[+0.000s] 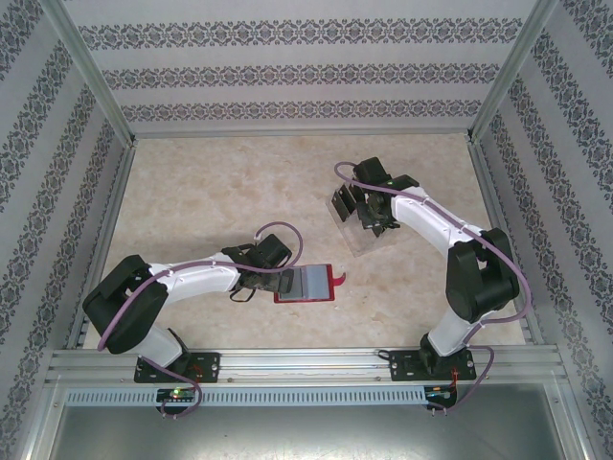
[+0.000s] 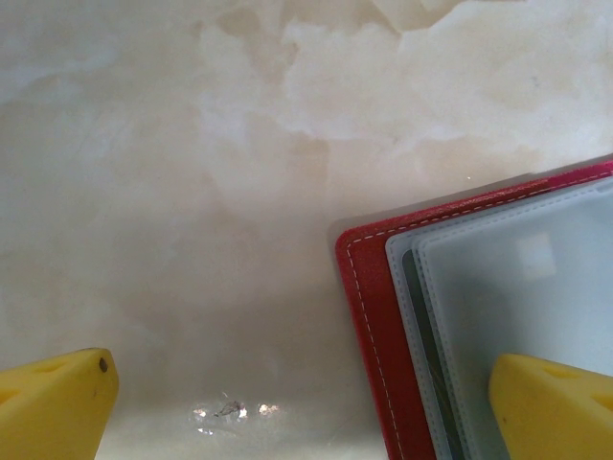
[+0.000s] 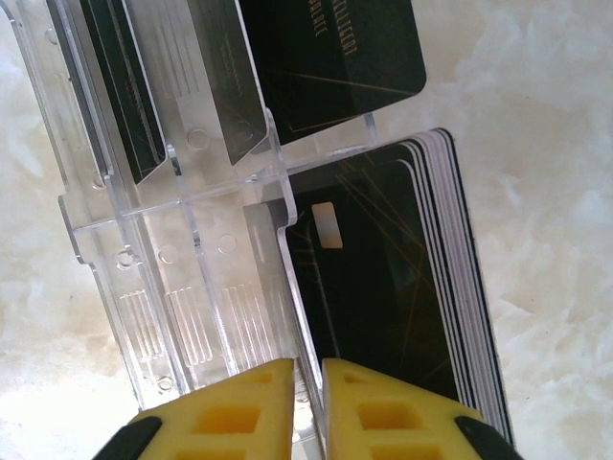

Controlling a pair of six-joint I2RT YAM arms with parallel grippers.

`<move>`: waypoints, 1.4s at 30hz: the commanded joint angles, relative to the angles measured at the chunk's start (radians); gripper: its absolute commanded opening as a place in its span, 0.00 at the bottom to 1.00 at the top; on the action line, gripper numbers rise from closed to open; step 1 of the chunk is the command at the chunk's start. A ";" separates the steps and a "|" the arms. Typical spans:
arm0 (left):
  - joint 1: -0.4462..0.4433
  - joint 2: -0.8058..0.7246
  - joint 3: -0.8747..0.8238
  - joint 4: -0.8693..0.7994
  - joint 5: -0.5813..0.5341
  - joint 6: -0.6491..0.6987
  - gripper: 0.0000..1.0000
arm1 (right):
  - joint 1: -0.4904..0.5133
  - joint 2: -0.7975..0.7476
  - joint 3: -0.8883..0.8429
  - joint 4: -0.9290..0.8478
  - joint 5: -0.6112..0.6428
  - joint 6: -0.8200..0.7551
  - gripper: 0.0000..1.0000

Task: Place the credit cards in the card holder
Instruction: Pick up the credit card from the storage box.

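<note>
top external view shows the red card holder (image 1: 305,284) lying open on the pale surface (image 1: 211,192), low in the middle of the frame, with its grey see-through pockets up. the left claw (image 1: 257,276) sits at its left edge. left wrist view shows this claw wide open and holding nothing. one yellow finger (image 2: 57,402) is in the lower left corner over bare surface, and the other is in the lower right corner over the grey pockets. the right claw (image 1: 364,209) is in the upper right part of the top view, at a clear tray (image 1: 362,235). right wrist view shows the black credit cards (image 3: 383,287) standing in a stack in that tray, with more black cards in the slots at the top of the frame. the right claw's fingers are almost together, with just a thin gap at a clear tray wall next to the stack. i cannot tell if they pinch a card.
</note>
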 commanded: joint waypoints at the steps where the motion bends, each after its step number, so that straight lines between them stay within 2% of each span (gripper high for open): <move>1: -0.010 0.005 -0.016 -0.006 -0.021 -0.003 1.00 | 0.007 0.010 0.019 -0.018 0.013 -0.003 0.12; 6: -0.010 0.006 -0.015 -0.008 -0.021 -0.003 1.00 | 0.005 0.016 0.028 -0.026 -0.006 -0.013 0.09; 10: -0.010 0.006 -0.012 -0.008 -0.020 -0.003 1.00 | 0.005 0.018 0.039 -0.033 -0.030 -0.023 0.00; 17: -0.011 0.004 0.000 -0.027 -0.029 0.002 1.00 | -0.001 -0.025 0.081 -0.058 -0.089 -0.022 0.00; 28: -0.010 -0.013 0.004 -0.066 -0.062 0.005 1.00 | 0.006 -0.203 0.081 -0.040 -0.246 0.061 0.00; 32: -0.009 -0.019 0.009 -0.078 -0.071 0.006 1.00 | 0.032 -0.290 -0.007 0.034 -0.362 0.155 0.00; 36: -0.009 -0.026 0.014 -0.088 -0.075 0.007 1.00 | 0.081 -0.376 -0.177 0.188 -0.474 0.294 0.00; 39: -0.009 -0.031 0.015 -0.093 -0.078 0.008 1.00 | 0.135 -0.439 -0.331 0.351 -0.518 0.420 0.00; 42: -0.009 -0.034 0.015 -0.097 -0.077 0.010 1.00 | 0.198 -0.483 -0.492 0.523 -0.509 0.548 0.00</move>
